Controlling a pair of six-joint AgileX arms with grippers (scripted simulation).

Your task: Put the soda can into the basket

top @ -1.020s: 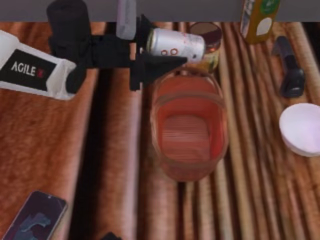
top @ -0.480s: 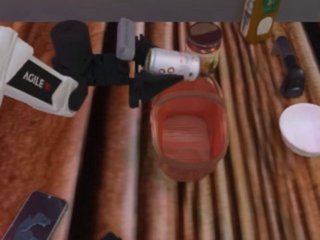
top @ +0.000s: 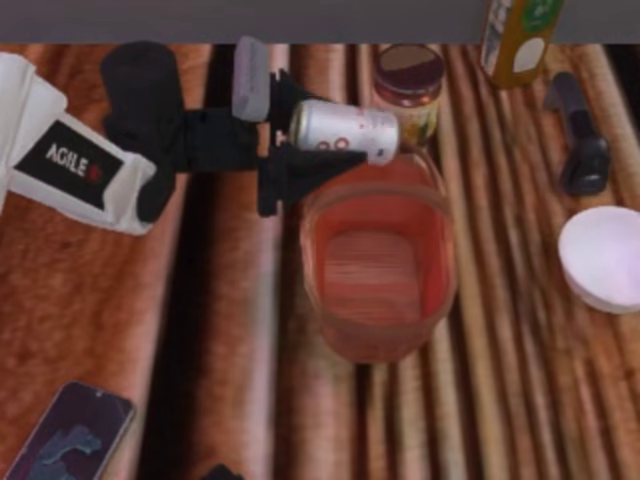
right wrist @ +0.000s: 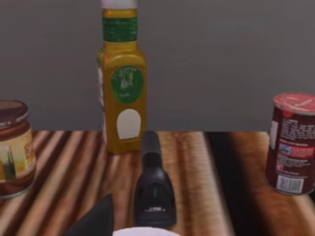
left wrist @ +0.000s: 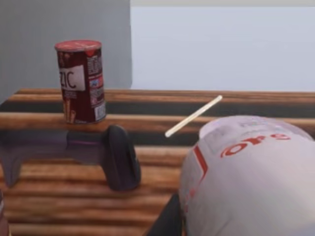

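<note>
My left gripper [top: 300, 140] is closed on the soda can [top: 345, 131], one dark finger on each side of it. The soda can lies on its side in the grasp, held in the air above the far rim of the basket [top: 437, 300], with its free end pointing toward the glass jar [top: 410, 85]. In the left wrist view the soda can [left wrist: 251, 177] fills the near corner, red markings visible on its white body.

The basket stands on the tabletop [top: 90, 320] near the middle. The glass jar sits just beyond the basket's far rim.

On the right side of the tabletop, a dark handheld scanner [top: 578, 135] lies beside a white bowl [top: 603, 258]. A yellow-green bottle [top: 515, 35] stands at the far edge. A phone [top: 70, 435] lies at the near left corner.

The right wrist view shows the yellow-green bottle [right wrist: 122, 83], the scanner [right wrist: 153, 189], the jar [right wrist: 15, 147] and a red canister [right wrist: 291, 142]. My right gripper itself cannot be judged from these views; I cannot tell its state.
</note>
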